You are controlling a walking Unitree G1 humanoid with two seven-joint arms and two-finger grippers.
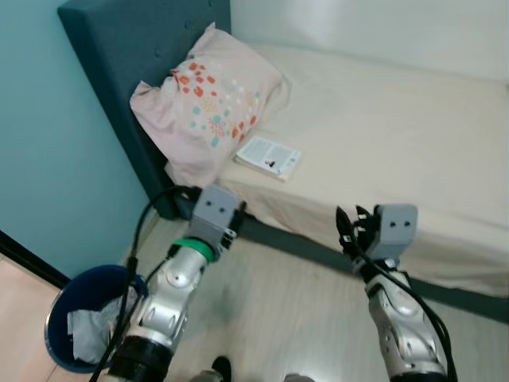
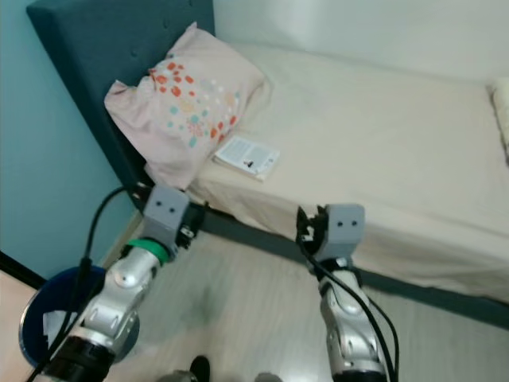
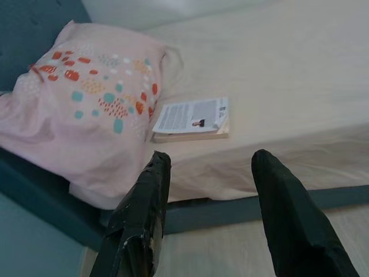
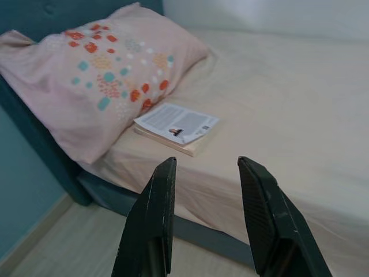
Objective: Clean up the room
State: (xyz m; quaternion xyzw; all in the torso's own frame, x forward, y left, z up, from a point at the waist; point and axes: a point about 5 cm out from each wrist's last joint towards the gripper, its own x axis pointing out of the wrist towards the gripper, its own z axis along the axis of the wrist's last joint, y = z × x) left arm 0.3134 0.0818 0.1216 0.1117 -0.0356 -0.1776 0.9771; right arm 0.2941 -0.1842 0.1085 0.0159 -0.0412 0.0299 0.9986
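Book (image 1: 269,157) lies flat near the bed's (image 1: 398,135) front edge, by the head corner, touching or just beside the pink pillow (image 1: 208,99) propped on the headboard (image 1: 135,48). Likely stray, probably the next pickup. Left gripper (image 3: 210,190) and right gripper (image 4: 204,199) both hover empty, fingers spread wide, aimed at it from over the floor. Blue bin (image 1: 60,326) with paper sits by the teal wall.

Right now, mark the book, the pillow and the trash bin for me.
book (image 1: 269,157), left eye view, middle of its white cover.
pillow (image 1: 208,107), left eye view, on the dotted patch of its pink case.
trash bin (image 1: 57,338), left eye view, on its blue rim beside the crumpled paper.
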